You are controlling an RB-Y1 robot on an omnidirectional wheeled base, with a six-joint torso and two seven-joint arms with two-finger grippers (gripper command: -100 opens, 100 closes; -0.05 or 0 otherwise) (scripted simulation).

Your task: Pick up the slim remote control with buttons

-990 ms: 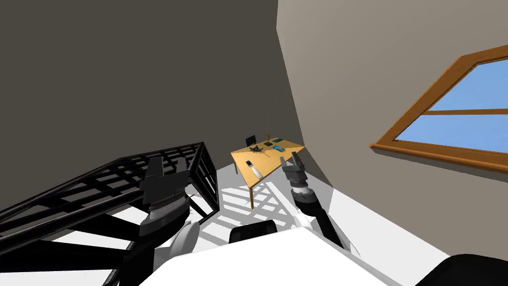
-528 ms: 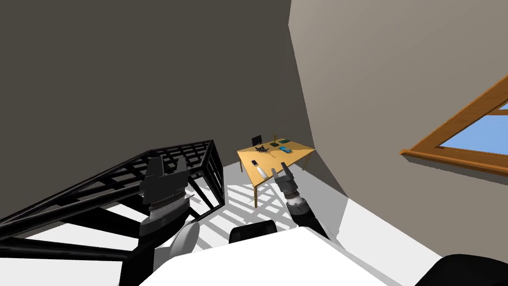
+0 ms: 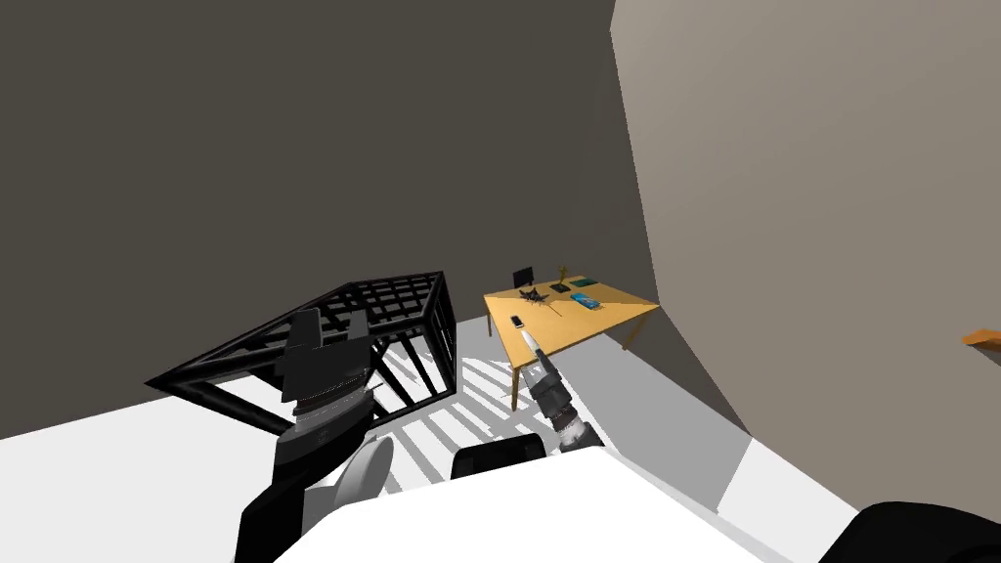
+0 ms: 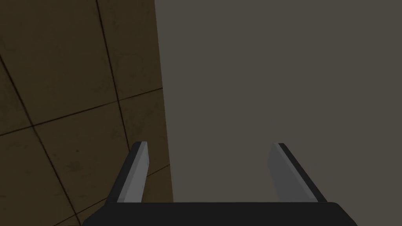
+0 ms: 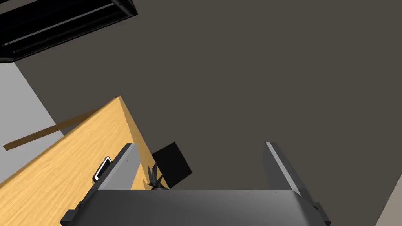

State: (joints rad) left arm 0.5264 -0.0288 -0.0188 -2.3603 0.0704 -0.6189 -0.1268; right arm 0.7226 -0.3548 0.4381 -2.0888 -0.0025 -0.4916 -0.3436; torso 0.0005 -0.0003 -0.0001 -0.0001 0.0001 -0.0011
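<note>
remote [image 3: 528, 338]: slim white bar at table [image 3: 579, 328] near edge, beside dark phone-like slab [image 3: 516, 320], long axis roughly away from me | right gripper [image 3: 534, 358]: fingers apart, nearer arm, pointing toward it, judged well short | left gripper [image 3: 327, 327]: fingers apart, raised by black lattice frame [image 3: 391, 298]

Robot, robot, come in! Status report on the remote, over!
Open, empty: left gripper, right gripper. Target slim white remote on wooden table, across the floor from me. Beside table, black lattice frame, likely off my path.

Open floor [image 3: 640, 396] up to the wooden table [image 3: 606, 319], black lattice frame [image 3: 391, 301] leftward.
</note>
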